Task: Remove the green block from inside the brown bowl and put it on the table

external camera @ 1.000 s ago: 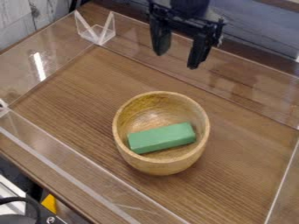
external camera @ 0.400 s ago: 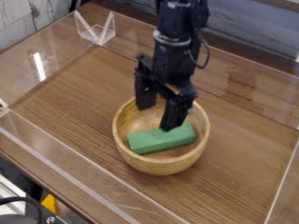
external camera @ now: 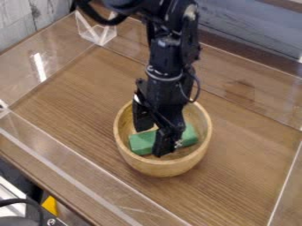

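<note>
A round light-tan brown bowl (external camera: 127, 144) sits on the wood-grain table (external camera: 71, 97), slightly right of centre. Inside it lies the green block (external camera: 189, 139), mostly covered by my gripper; green shows at both sides of the fingers. My gripper (external camera: 154, 135) points straight down into the bowl with its black fingers (external camera: 168, 139) spread open, one on either side of the block. I cannot tell whether they touch it. The black arm rises from the bowl toward the top of the view.
Clear acrylic walls (external camera: 48, 66) border the tabletop on all sides. A small clear acrylic stand (external camera: 97, 31) rests at the back left corner. Bare table surface lies left, behind and right of the bowl.
The gripper has come down and toward the camera, from high above the table's back edge into the bowl, rolling its wrist on the way. It now straddles the green block. The bowl and block have not moved.
</note>
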{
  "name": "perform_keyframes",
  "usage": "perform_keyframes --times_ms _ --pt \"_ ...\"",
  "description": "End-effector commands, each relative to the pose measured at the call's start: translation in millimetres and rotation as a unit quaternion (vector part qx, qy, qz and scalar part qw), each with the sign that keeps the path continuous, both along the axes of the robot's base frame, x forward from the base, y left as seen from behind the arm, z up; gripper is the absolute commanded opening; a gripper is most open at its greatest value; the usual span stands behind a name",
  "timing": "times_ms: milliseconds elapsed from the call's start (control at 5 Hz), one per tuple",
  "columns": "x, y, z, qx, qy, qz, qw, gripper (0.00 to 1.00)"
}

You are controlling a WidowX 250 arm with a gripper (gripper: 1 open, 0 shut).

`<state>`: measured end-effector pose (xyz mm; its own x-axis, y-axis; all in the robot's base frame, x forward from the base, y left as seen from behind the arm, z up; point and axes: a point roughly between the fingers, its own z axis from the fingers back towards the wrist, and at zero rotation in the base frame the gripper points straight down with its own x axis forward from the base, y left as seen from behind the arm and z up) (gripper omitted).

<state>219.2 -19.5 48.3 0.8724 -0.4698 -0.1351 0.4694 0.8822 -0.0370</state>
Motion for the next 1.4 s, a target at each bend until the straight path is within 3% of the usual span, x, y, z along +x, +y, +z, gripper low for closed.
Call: perform_keyframes --times_ms 0,200,400,600,1000,1200 --pt "5.5 -2.8 -12.7 -0.002 -0.025 -0.034 0.9991 1.00" --pt "0.6 -10.8 -8.3 -0.015 -0.043 -0.046 0.9979 1.00" --pt "-5.1 -20.1 -7.2 -0.021 -0.050 -0.047 0.9975 0.00" --pt "-10.3 -29.2 -8.2 -0.022 -0.055 -0.048 0.9971 0.00" --pt "0.6 -20.2 -12.0 -0.026 -0.059 -0.087 0.9941 0.00" --pt "-2.0 -6.8 -10.9 -0.025 -0.062 -0.053 0.9964 0.00"
